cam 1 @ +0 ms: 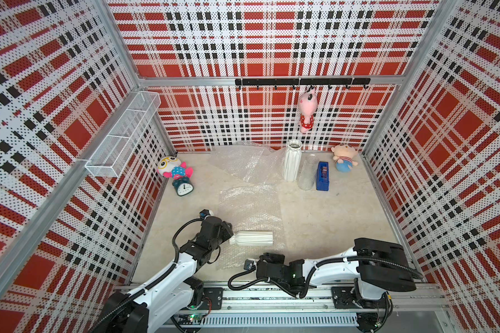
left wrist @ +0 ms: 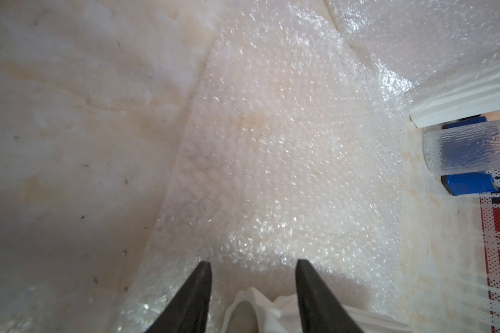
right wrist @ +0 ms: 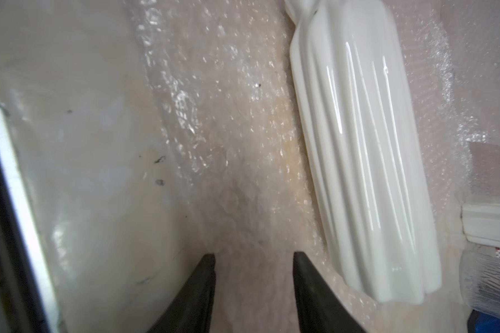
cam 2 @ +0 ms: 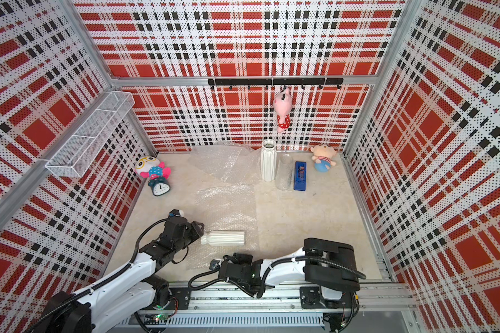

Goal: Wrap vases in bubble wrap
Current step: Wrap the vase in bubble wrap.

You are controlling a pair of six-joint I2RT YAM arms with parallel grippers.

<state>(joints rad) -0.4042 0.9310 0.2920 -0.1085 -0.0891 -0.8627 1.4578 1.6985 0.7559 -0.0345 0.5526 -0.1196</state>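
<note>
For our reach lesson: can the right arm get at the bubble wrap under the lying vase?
Probably yes: the right tool hangs open over the bubble wrap, beside the vase, with nothing between its tips and the sheet.

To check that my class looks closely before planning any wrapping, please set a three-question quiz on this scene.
1. True or false: the short white ribbed ceramic vase stands upright.
2. Which thing stands right beside the blue plastic tape dispenser? A. clear glass cylinder vase B. round alarm clock C. white wire basket
3. Fill in: the lying vase rests on a sheet of ____.
Key: 1 false, it lies on its side. 2 A. 3 clear bubble wrap.
</note>
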